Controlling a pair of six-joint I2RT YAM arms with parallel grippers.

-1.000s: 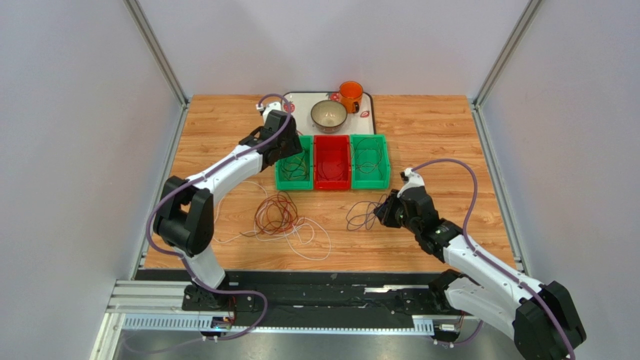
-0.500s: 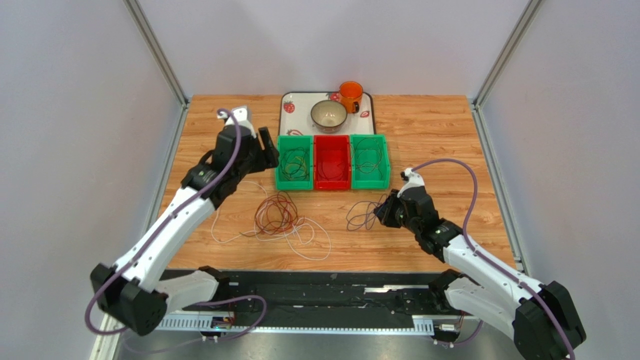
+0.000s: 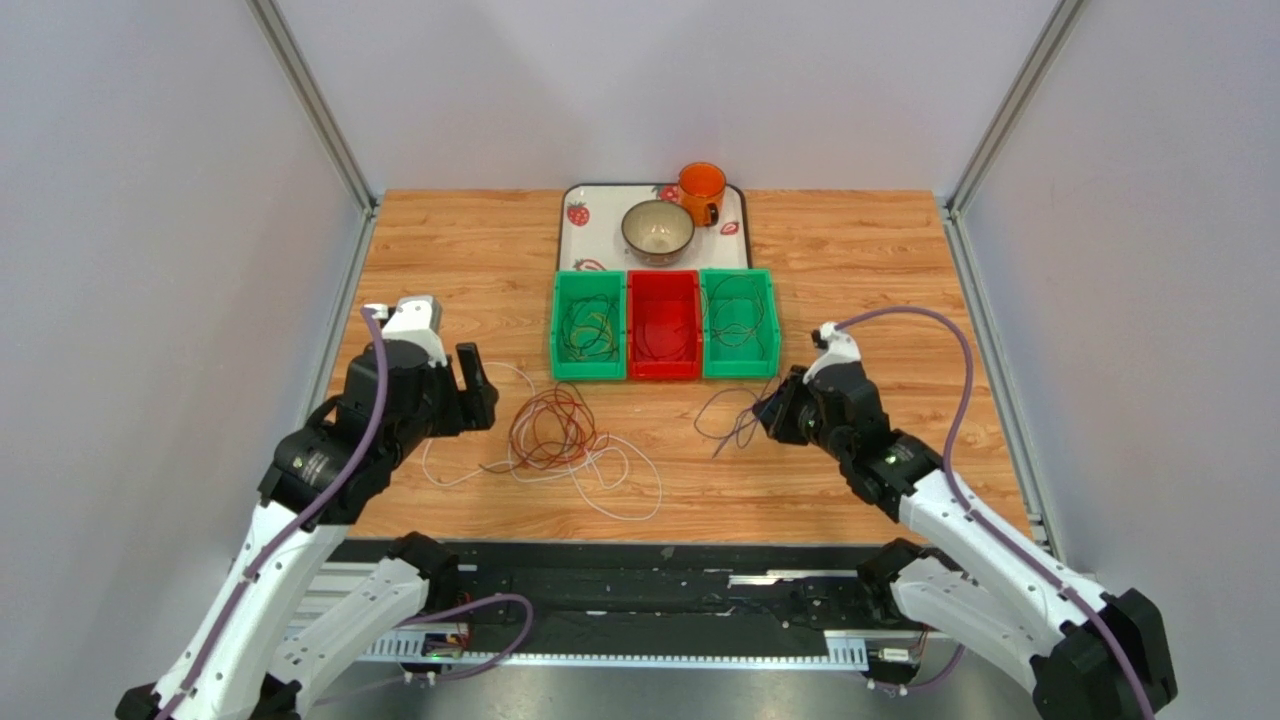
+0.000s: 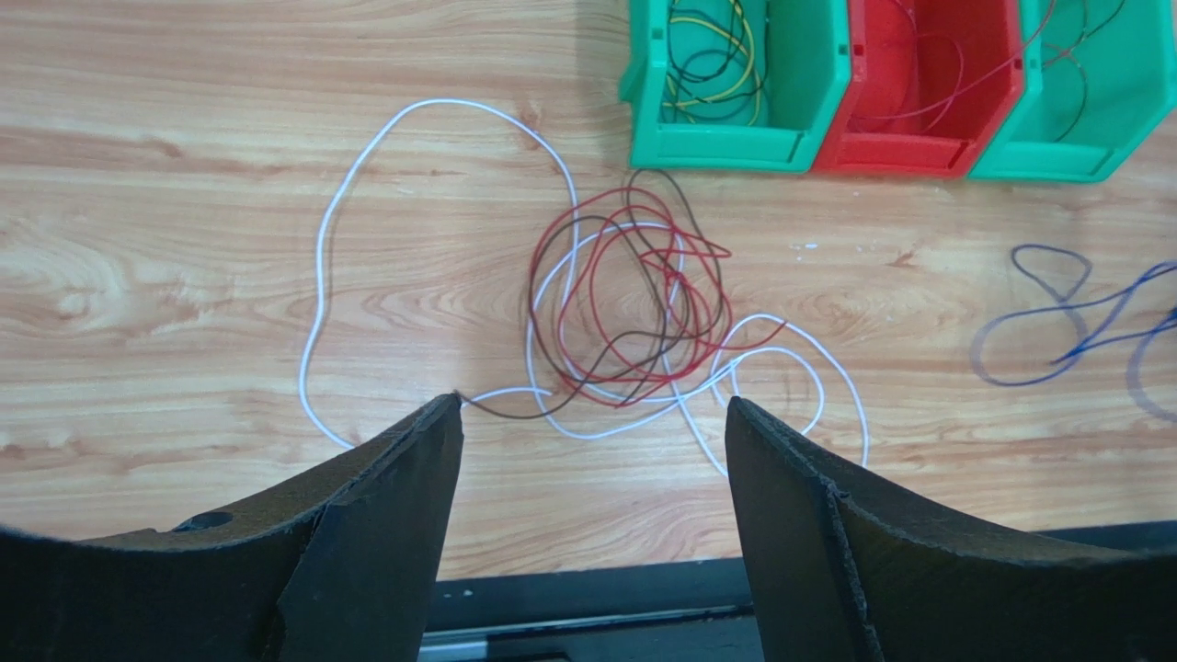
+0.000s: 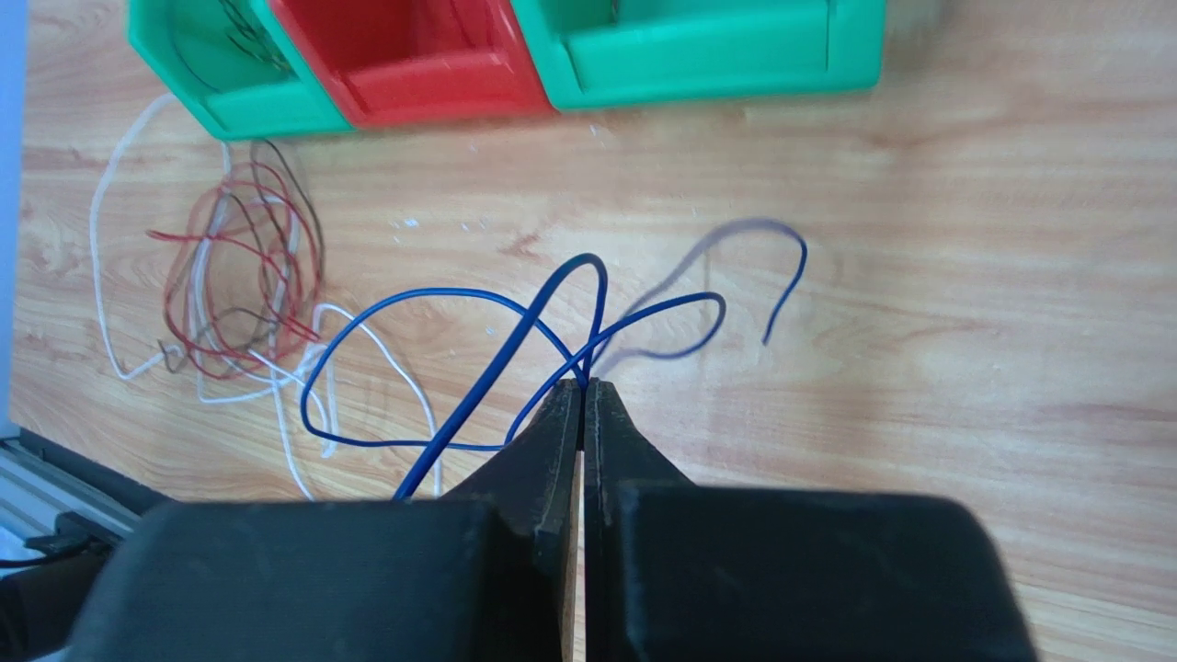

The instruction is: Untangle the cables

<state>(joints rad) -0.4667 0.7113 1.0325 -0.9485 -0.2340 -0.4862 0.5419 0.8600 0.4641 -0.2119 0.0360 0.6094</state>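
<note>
Three bins are sitting in a row at the table's 12 o'clock. The left green bin (image 4: 719, 145) is holding yellow and dark cables (image 4: 712, 62), the red bin (image 4: 898, 149) a few thin strands, and the right green bin (image 4: 1064, 152) dark ones (how many, I cannot tell). At 12 o'clock from them a tray (image 3: 579, 200) is carrying one bowl (image 3: 658, 230) and one orange mug (image 3: 700, 191).

The left gripper (image 4: 594, 407) is hovering with its jaws spread wide and nothing between them, at 9 o'clock of the tangle (image 4: 629, 311) of red, brown and white cables on the wood. At 3 o'clock of that tangle, the right gripper (image 5: 582, 389) is angling down, pinching one blue cable (image 5: 587, 258) tight.
</note>
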